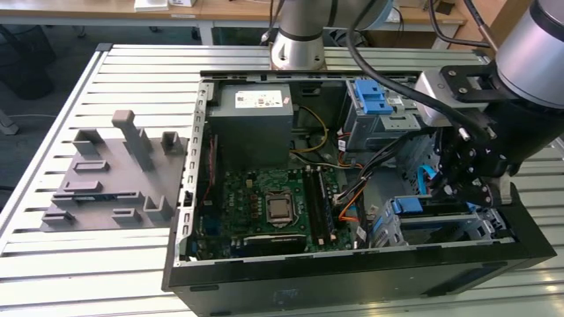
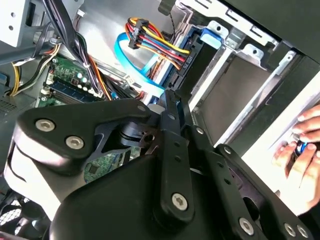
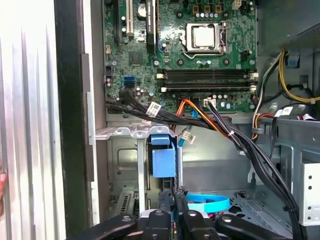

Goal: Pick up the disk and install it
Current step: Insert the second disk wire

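One robot hand [image 1: 471, 188] hangs inside the open case [image 1: 352, 277], above the drive cage [image 1: 440, 228] beside the motherboard [image 1: 273, 205]; its grip cannot be made out. Disk [image 3: 163, 160] sits upright in that cage.

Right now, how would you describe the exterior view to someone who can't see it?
A robot arm reaches down into an open computer case on a slatted metal table, over the drive cage at the exterior view's right. The green motherboard lies exposed; a grey fixture sits left.
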Robot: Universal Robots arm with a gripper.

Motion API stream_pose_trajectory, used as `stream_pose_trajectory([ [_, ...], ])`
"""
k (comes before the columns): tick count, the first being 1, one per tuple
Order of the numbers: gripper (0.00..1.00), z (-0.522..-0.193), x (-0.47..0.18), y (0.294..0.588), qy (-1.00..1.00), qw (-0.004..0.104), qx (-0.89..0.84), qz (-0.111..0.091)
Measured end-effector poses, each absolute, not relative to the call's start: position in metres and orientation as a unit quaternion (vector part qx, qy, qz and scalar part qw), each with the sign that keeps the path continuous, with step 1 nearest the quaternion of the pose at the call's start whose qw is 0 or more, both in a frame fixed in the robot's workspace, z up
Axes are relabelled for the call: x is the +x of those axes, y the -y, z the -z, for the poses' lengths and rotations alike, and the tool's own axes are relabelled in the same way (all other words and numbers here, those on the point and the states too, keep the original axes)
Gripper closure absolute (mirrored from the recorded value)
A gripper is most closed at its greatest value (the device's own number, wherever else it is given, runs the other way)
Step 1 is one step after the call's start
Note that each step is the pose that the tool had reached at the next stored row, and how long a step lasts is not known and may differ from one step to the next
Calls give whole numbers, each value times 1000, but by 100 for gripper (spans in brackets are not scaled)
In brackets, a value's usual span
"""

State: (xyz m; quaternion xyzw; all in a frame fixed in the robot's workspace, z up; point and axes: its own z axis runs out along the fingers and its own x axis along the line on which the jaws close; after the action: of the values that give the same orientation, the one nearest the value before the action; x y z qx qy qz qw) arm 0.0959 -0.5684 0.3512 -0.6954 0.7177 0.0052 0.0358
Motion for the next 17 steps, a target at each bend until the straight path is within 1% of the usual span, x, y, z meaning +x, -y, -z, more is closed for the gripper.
stream_pose_trajectory([
  [2,84,-349,97,568,-718,39,-695,-9],
  [5,84,-347,97,568,-718,48,-695,-18],
  [12,84,-344,97,570,-717,54,-695,-14],
  [17,84,-338,97,570,-717,54,-695,-14],
])
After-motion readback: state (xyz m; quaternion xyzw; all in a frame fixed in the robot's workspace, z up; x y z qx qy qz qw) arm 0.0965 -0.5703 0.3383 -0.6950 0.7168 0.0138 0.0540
